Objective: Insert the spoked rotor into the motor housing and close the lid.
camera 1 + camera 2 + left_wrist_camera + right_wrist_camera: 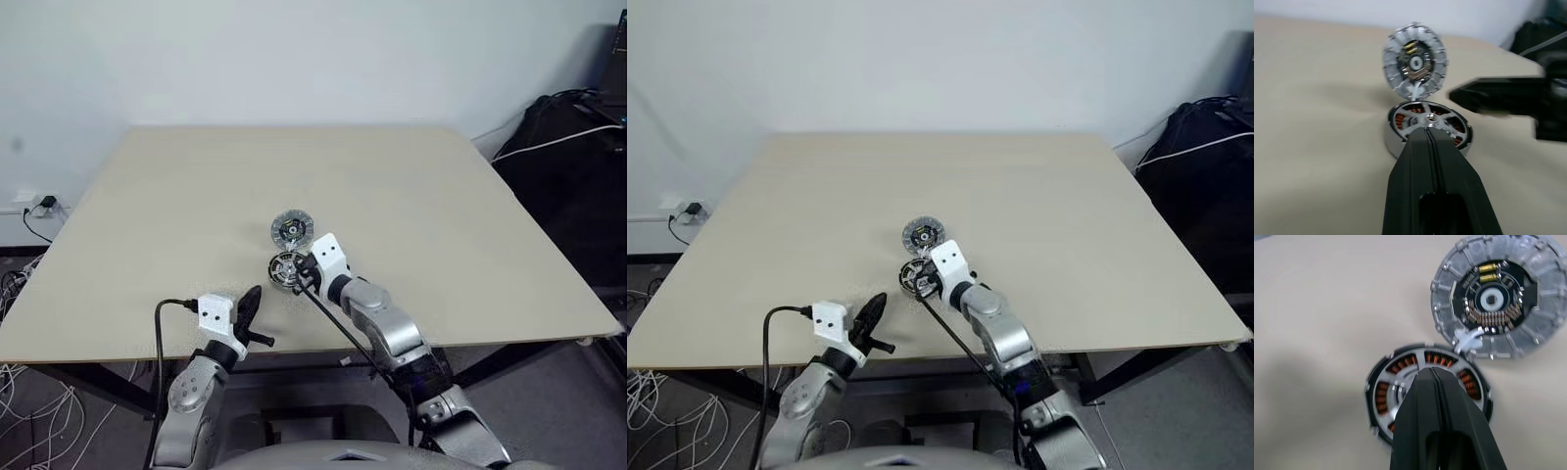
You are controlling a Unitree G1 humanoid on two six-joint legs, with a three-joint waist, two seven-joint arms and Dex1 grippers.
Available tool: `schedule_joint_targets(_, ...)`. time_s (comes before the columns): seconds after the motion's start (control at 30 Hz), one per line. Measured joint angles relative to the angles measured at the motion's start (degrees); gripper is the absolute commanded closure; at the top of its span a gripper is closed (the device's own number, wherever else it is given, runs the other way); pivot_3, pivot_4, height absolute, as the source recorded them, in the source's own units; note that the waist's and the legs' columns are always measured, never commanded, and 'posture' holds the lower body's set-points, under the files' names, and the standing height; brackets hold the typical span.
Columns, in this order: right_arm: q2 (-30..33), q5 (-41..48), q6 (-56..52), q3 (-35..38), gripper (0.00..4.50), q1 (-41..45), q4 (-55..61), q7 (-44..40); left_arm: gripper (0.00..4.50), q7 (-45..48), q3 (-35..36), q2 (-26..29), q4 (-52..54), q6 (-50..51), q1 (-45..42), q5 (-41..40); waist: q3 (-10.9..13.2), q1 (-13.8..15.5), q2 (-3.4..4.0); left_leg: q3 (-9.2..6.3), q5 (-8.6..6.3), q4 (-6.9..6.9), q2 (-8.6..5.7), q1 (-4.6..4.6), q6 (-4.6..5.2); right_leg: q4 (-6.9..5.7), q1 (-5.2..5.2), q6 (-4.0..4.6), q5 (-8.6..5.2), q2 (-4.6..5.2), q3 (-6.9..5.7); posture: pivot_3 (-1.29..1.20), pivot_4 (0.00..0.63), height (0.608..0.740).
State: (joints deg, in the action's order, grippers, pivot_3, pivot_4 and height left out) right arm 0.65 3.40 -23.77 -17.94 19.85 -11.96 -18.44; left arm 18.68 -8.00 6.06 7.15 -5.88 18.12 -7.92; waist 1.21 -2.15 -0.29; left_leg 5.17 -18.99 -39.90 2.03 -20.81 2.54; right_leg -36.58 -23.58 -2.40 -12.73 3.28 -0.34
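Soft, even, bright light falls on the surface [196, 196], leaving only faint shadows. In the left wrist view the right claw [1459, 95] at the frame's right is smeared with blur, and the background is out of focus.

Rotor [1426, 363]: dark rim, silver spokes, small hub; seated flat inside housing, spokes over windings.

Housing [1382, 396]: round, copper-brown windings visible between spokes; flat on table, near middle, toward front edge.

Lid [1498, 298]: silvery-grey disc, ribbed rim, dark centre with small components; off housing, tilted up just behind it, edges nearly touching, small white piece at junction.
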Motion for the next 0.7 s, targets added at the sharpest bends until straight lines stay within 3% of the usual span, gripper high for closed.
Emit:
schedule_joint_targets(0.43, -3.6, -2.7, 7.1, 0.3, 4.5, 8.0, -19.2, -0.4, 4.48, 1.6, -0.5, 0.0, -3.3, -2.2, -0.5, 0.5, 0.0, -0.1, 0.05, 0.01, 0.02, 0.0, 0.02, 0.03, -0.02, -0.17, -0.04, -0.04, 0.02, 0.01, 0.0, 0.0, 0.0, 0.74)
schedule_joint_targets(0.7, -3.5, -4.6, 8.3, 0.3, 4.5, 8.9, -21.9, -1.4, 4.48, 2.7, -0.3, -0.1, -5.3, -3.3, -0.8, 0.0, -0.4, -0.3, 0.48, 0.01, 0.03, 0.0, 0.03, 0.19, -0.04, -0.22, 0.08, -0.03, 0.01, 0.01, 0.0, 0.0, 0.0, 0.74)
